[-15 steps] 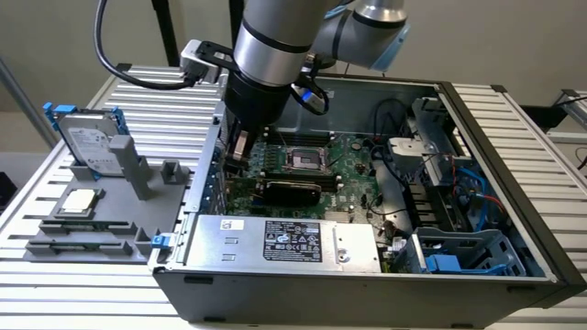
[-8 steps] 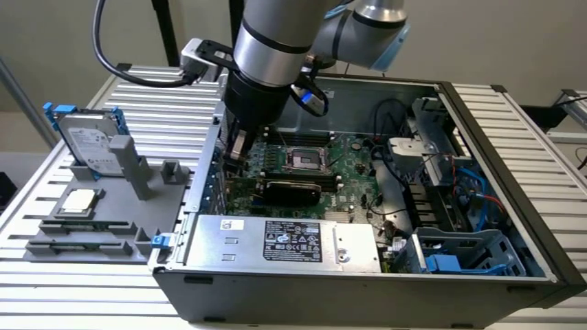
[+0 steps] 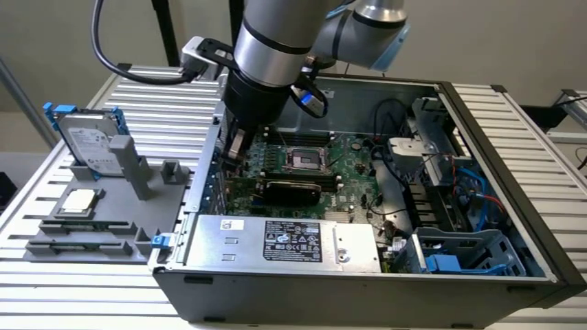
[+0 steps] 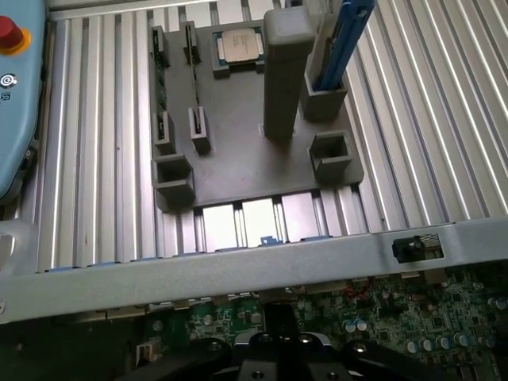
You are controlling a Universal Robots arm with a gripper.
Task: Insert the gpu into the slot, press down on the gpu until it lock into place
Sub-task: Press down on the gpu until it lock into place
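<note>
Inside the open case [image 3: 513,227], against its wall on the exterior view's left, the jaws [image 3: 236,152] hang closed tight over the motherboard [image 3: 353,165], holding nothing that shows. Just below and beside them lies the gpu [image 3: 289,187], a flat black card seated crosswise on the board; whether it is locked down cannot be told. The slot under it is hidden by the card. Past the gpu, away from the jaws, sits the silver power supply [image 3: 284,242] along the near case edge, close to the card with only a narrow strip of board between. On the jaws' other side the CPU socket [image 3: 306,158] lies open, memory strips [image 3: 303,136] beyond it. Room is tight toward the case wall; more open board lies toward the exterior view's right, until cables [image 3: 394,192] and the drive cage [image 3: 458,251] crowd in.

Outside the wall, on the ribbed bench [image 3: 55,275], a grey fixture tray [image 3: 92,227] carries a hard drive [image 3: 87,141] standing upright, a CPU chip [image 3: 78,201] and a post [image 3: 128,165]. The wrist view shows the case rim [image 4: 238,266] running between board and tray [image 4: 238,171], and the dark jaw linkage [image 4: 278,353] over the board.
</note>
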